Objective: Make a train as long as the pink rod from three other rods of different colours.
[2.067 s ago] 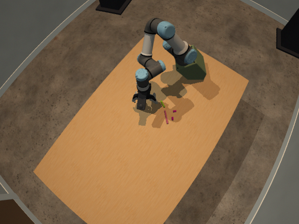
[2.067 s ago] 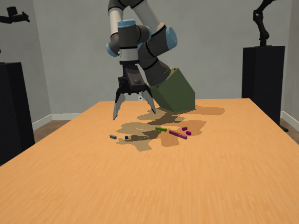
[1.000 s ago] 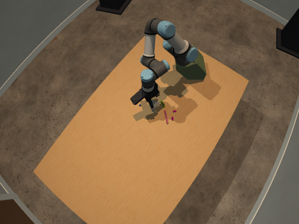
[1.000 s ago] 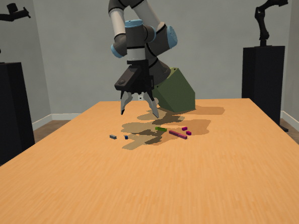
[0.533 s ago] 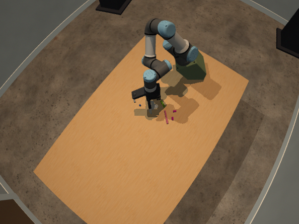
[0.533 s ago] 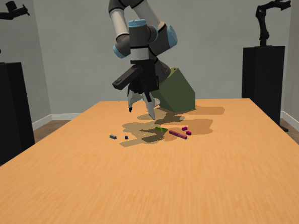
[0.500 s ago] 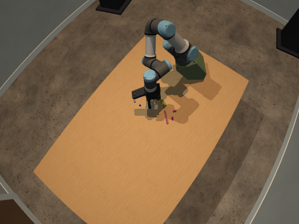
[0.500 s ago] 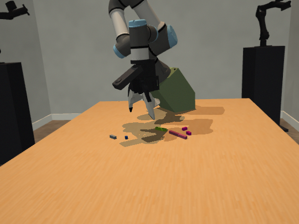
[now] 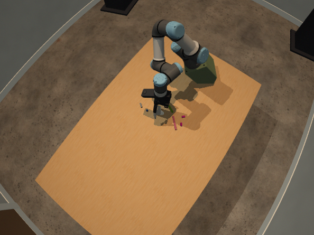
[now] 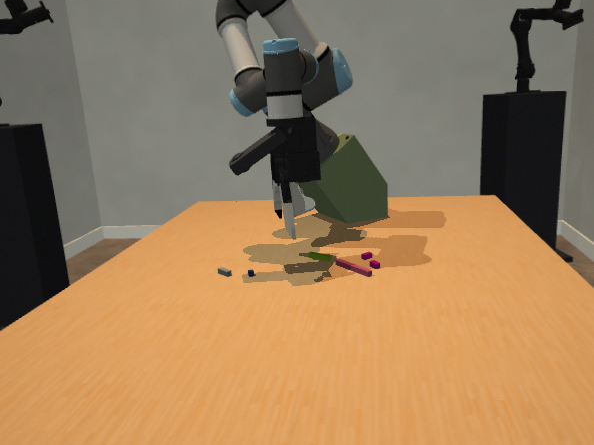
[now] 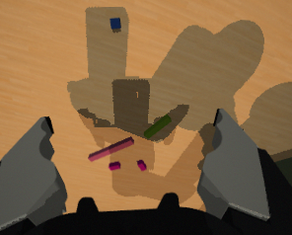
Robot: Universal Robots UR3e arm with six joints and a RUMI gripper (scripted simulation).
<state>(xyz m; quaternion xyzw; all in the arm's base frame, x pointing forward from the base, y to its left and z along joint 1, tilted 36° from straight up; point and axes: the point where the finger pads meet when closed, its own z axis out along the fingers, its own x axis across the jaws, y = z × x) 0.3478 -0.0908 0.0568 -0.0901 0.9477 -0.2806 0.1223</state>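
Grey rod: we see it [image 9: 140, 105] [image 10: 224, 272] lying flat at the left end of the spread on the bench [image 9: 119, 155] [image 10: 300, 344] [image 11: 30, 49].
Blue rod: we find it [image 9: 147, 110] [image 10: 251, 273] [image 11: 115, 23] just right of the grey one, apart from it.
End effector: ours [image 9: 158, 115] [image 10: 295, 221] [image 11: 134, 115] hangs above the bench between blue and lime, released, its two fingers spread wide and pointing down.
Lime rod: we see it [image 9: 171, 109] [image 10: 320, 256] [image 11: 158, 125] flat in shadow, right of the end effector.
Pink rod: we place it [image 9: 174, 123] [image 10: 353, 267] [image 11: 110, 149] on the near side of the lime one, near its end but apart, running near to far at a slant.
Far magenta rod: we see it [image 9: 183, 116] [image 10: 367, 255] [image 11: 142, 165] flat to the right of pink.
Near magenta rod: it lies [image 9: 181, 124] [image 10: 375, 264] [image 11: 114, 166] apart from its twin and from pink.
Green base: we have it [image 9: 202, 76] [image 10: 350, 189] at the far right, carrying the arm.
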